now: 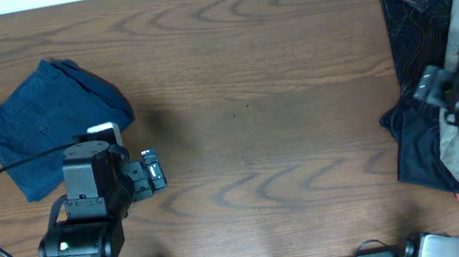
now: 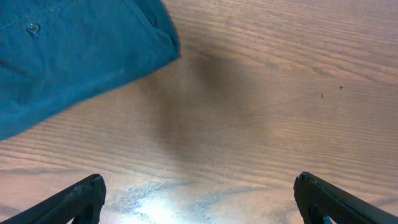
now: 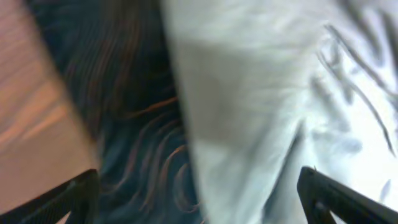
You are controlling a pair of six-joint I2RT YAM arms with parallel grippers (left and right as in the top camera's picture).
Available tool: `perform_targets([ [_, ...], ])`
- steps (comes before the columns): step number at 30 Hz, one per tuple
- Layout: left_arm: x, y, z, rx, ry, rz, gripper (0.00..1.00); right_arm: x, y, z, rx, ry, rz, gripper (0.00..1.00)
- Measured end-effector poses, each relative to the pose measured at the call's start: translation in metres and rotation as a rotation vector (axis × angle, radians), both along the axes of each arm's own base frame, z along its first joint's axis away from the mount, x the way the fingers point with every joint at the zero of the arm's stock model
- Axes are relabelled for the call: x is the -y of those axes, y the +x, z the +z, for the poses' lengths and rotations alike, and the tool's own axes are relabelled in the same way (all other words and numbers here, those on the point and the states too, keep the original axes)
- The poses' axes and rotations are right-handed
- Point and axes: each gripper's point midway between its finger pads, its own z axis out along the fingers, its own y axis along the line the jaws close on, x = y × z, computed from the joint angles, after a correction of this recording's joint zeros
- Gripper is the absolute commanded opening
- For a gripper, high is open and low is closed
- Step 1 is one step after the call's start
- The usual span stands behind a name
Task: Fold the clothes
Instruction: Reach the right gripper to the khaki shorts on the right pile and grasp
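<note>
**A:** Left claw (image 2: 199,190): spread wide, empty, over bare counter (image 1: 260,142). The folded blue garment (image 1: 51,121) lies just beside it at the far left, untouched.

**B:** Right side?

**A:** Right claw (image 3: 199,190): also spread wide, gripping nothing. It hangs over the unfolded pile at the counter's right end, with the dark patterned garment (image 3: 137,143) on one side and the pale garment (image 3: 267,106) on the other. The wrist view is blurred, so I cannot tell how near the cloth is.

**B:** Main hazard?

**A:** The claw straddles the line where the two fabrics meet. If it closes there, it probably pinches both and drags two pieces out as one tangle. A shallow bite could grab only a wrinkle, and the cloth would slip free mid-lift.

**B:** Anything on the left?

**A:** The blue garment's corner sits close to that arm. A careless sweep toward the middle could snag it and undo the fold.
</note>
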Motion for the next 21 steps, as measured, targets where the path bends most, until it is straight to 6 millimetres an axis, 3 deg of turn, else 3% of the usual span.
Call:
perform_targets([
  [8, 0.0, 0.0, 0.0, 0.0, -0.001, 0.0, 0.98, 0.059, 0.001, -0.035, 0.06, 0.032, -0.152, 0.79],
  [15, 0.0, 0.0, 0.0, 0.0, -0.001, 0.0, 0.98, 0.074, 0.019, -0.055, 0.13, 0.054, -0.153, 0.62],
  [21, 0.0, 0.0, 0.0, 0.0, -0.001, 0.0, 0.98, 0.081, 0.033, -0.047, 0.204, 0.026, -0.144, 0.43],
])
